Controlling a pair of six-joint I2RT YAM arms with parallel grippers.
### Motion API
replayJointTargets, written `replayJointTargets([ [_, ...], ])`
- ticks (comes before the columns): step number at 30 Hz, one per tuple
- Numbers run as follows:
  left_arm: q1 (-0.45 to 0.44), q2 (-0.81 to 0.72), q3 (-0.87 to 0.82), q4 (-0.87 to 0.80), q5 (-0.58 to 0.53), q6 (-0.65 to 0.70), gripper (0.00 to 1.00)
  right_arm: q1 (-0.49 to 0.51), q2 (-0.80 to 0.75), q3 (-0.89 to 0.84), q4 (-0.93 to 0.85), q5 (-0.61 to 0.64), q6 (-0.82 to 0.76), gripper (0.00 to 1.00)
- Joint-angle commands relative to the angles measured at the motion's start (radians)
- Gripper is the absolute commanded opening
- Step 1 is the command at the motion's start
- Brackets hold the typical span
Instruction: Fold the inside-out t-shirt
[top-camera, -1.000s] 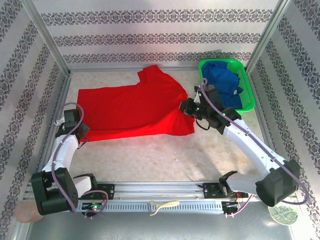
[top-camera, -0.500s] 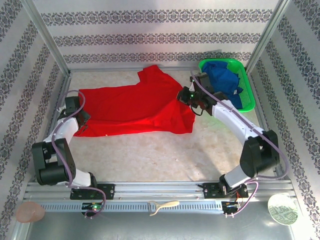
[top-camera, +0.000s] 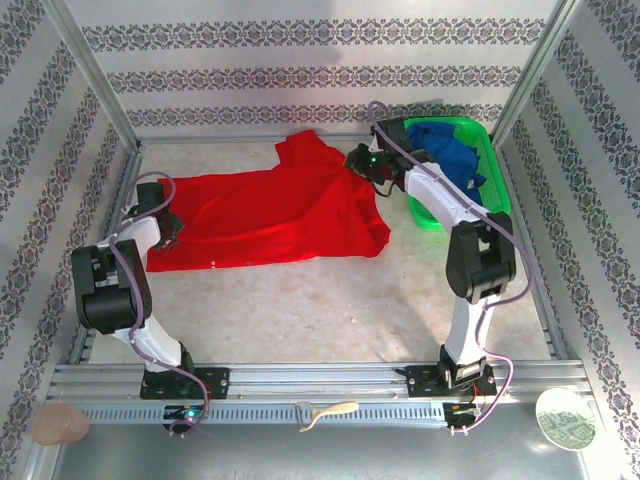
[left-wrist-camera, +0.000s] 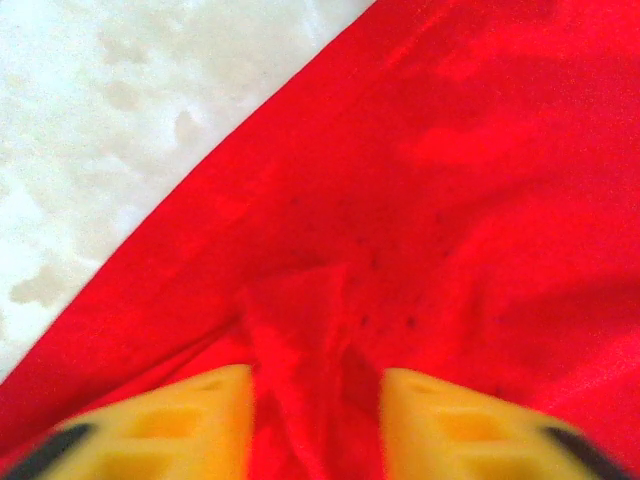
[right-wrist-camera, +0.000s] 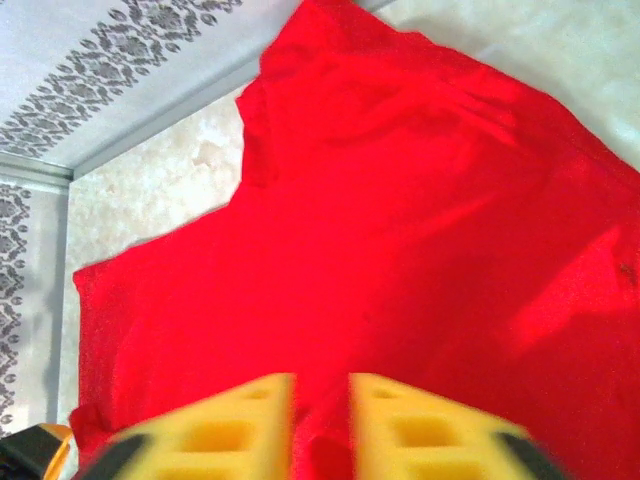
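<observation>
From where I stood, the red t-shirt (top-camera: 270, 215) lay spread across the far half of the table (top-camera: 300, 310), running from about 9 o'clock to 2 o'clock, with one sleeve bunched toward 12 o'clock. The left gripper (top-camera: 168, 224) sat low on the shirt's 9 o'clock edge. Its fingers (left-wrist-camera: 200, 410) stood moderately apart, with a raised ridge of red cloth lying loose between them. The right gripper (top-camera: 358, 160) was at the shirt's 2 o'clock corner, just beside the green basket (top-camera: 492, 205) holding the blue garment (top-camera: 445, 160). Its fingers (right-wrist-camera: 240, 420) were parted only narrowly, and red cloth showed through the gap.

This looked to me like the let-go step of spreading the shirt flat. To do it well, both grippers should open fully and rise straight up, so no fabric snagged or dragged. The ridge at 9 o'clock and the bunched sleeve wanted smoothing before any fold, and the right arm needed to avoid the basket rim.
</observation>
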Motion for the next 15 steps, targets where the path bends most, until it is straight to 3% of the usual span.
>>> replayJointTargets([
  [1,0.012,0.056,0.053,0.03,0.029,0.017,0.65,-0.009,0.0,0.039,-0.012,0.0,-0.071,0.51],
  [4,0.014,0.075,0.132,-0.025,0.071,0.067,0.81,0.002,-0.102,-0.037,-0.047,0.046,-0.126,0.58],
  [8,0.012,-0.022,0.138,-0.057,0.105,0.096,0.9,0.024,-0.281,-0.275,-0.061,0.111,-0.158,0.59],
  [15,-0.001,-0.244,-0.02,-0.096,0.322,0.05,0.96,0.041,-0.424,-0.62,0.025,0.134,-0.2,0.65],
])
